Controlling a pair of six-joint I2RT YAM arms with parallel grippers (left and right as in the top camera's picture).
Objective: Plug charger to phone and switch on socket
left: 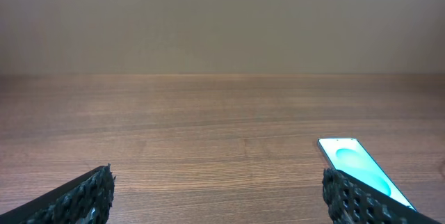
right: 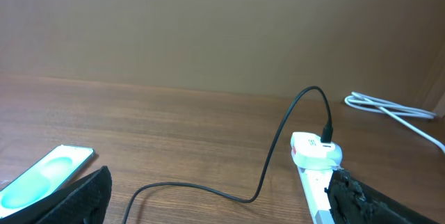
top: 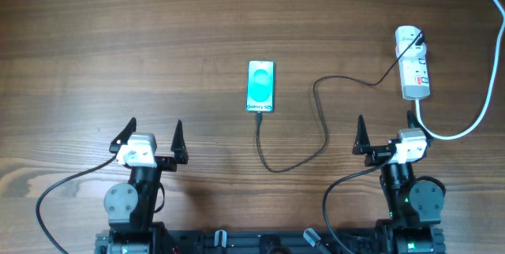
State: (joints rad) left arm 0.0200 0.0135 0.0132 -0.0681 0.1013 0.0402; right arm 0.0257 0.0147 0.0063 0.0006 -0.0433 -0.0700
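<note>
Your charger (top: 319, 108) is a thin black cable, light and limp, so it will likely flop and drag wherever you pull it. Take it just behind the small tip, where it should be stiff enough to steer, not along the slack. That tip lies at the near end of the phone (top: 260, 86), which sits flat and screen-up around the middle of the worktop (top: 95, 49). These views do not show whether the tip is seated or only touching. From there the cable loops toward the near edge, swings right and climbs to the far end of the socket (top: 413, 71), near the far right corner. The phone is probably light and slick, so expect it to slide if you push against it unbraced. The socket's red switches are small and probably want a straight press from one fingertip.

The left gripper (top: 154, 133) stands spread and empty by the near edge, left of the phone and well apart from it. The right gripper (top: 385, 132) is likewise spread and empty, just nearside of the socket, with the cable loop to its left.
</note>
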